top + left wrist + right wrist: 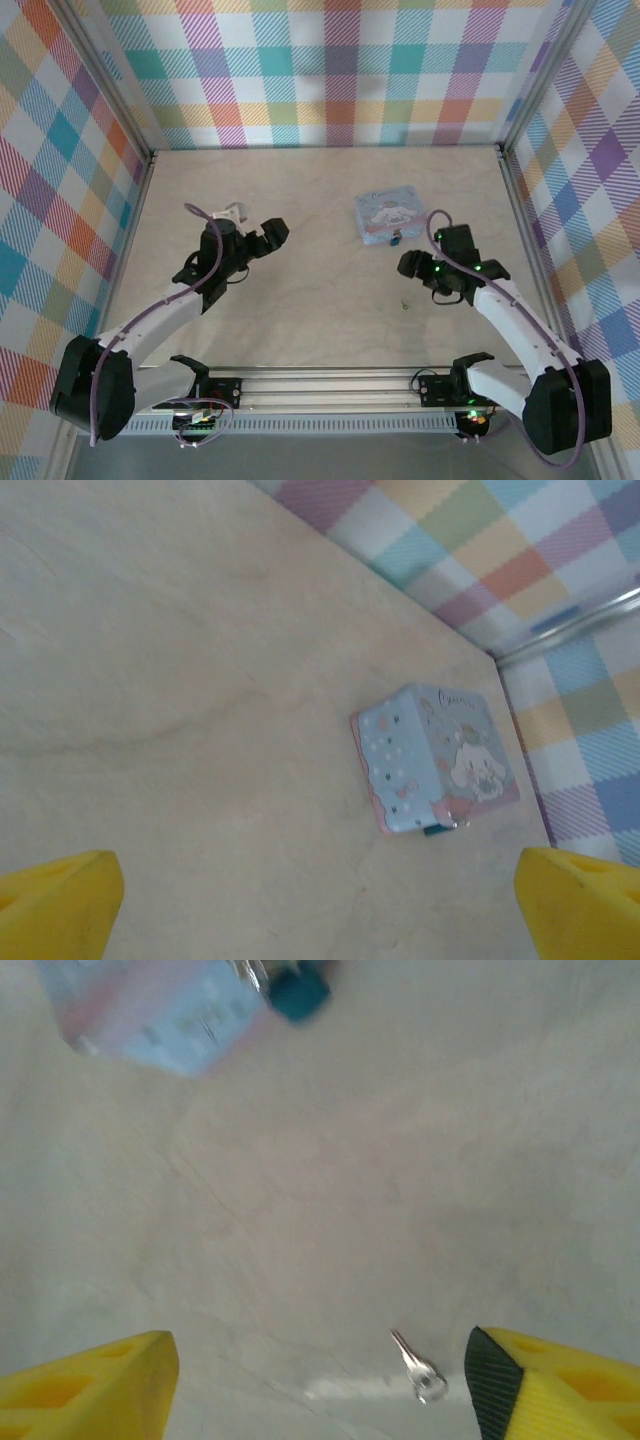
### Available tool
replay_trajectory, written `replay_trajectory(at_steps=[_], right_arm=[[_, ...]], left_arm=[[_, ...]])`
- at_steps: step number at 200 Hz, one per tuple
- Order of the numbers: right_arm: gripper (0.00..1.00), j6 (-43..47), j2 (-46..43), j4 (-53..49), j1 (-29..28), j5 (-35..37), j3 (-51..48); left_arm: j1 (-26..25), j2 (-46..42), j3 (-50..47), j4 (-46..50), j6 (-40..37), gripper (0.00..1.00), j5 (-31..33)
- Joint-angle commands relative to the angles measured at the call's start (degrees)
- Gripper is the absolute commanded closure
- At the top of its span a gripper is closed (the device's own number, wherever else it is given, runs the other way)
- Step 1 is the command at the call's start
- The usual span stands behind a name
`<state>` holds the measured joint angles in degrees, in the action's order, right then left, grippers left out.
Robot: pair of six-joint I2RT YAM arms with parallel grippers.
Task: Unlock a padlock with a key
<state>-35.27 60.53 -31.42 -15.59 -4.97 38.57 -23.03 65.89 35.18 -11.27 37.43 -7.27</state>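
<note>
Currently, the left gripper (pixel 320 910) is being held wide apart with nothing between its fingers. The tin (pixel 400 750), with the padlock (pixel 437 829) at its near corner, is being seen well ahead of it and to its right. The right gripper (pixel 320 1390) is being closed partway and is empty, and is judged the nearer arm. The key (pixel 418 1368) is lying just ahead, close to its black-padded finger (pixel 490 1370), with its long axis slanted and its bow end nearest. The padlock is lying farther ahead. Its keyhole is being lost to blur, and the tin is being cut off.
</note>
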Motion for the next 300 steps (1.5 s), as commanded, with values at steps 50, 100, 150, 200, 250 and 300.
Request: replay_trajectory(at_steps=[50, 100, 150, 200, 250, 300], right_arm=[[0.42, -4.06, 14.68, -1.72, -8.04, 5.51, 0.01], [0.49, -6.43, 16.64, -3.25, -8.66, 8.87, 0.03], [0.58, -7.75, 16.72, -1.97, -8.66, 6.78, -1.43], [0.67, -7.71, 18.02, -1.33, -8.66, 5.99, -1.38], [0.73, -8.2, 18.96, -0.7, -8.67, 5.0, -1.98], [0.78, -8.94, 19.71, 0.12, -9.01, 4.14, -3.01]], left_arm=[[-1.42, 1.8, 2.95, -0.91, 1.49, 0.0, 0.04], [-1.57, 0.93, 3.53, 0.88, 1.24, 0.0, 1.31], [-1.58, 1.15, 4.63, 2.44, 0.45, 0.0, 1.88], [-1.58, 1.57, 5.07, 2.74, 0.34, 0.0, 1.73], [-1.58, 1.31, 5.34, 3.44, -0.16, 0.0, 1.99], [-1.55, 0.81, 5.38, 4.41, -0.82, 0.0, 2.57]])
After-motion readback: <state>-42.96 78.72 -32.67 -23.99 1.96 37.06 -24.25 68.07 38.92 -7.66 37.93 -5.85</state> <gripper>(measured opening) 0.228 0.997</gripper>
